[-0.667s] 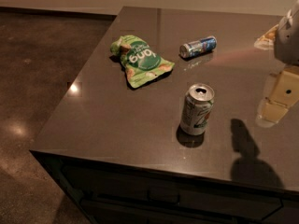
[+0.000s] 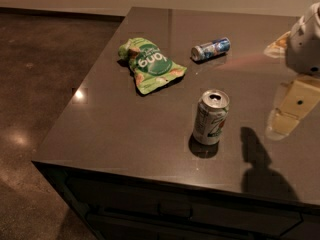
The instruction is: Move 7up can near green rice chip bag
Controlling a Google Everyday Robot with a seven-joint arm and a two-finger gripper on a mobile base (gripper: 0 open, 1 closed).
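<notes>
One gripper point(image 2: 297, 104) right of upright 7up can point(image 2: 210, 117), touching nothing

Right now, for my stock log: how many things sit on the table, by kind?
Cans: 2, the 7up can upright and the blue can on its side.
Bags: 1, the green bag.
Total: 3.
The gripper hovers over the table at the right, touching nothing.

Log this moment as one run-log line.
gripper: right of 7up can, not touching | 7up can: upright on table | green rice chip bag: lying back-left of can, apart | task: not done
</notes>
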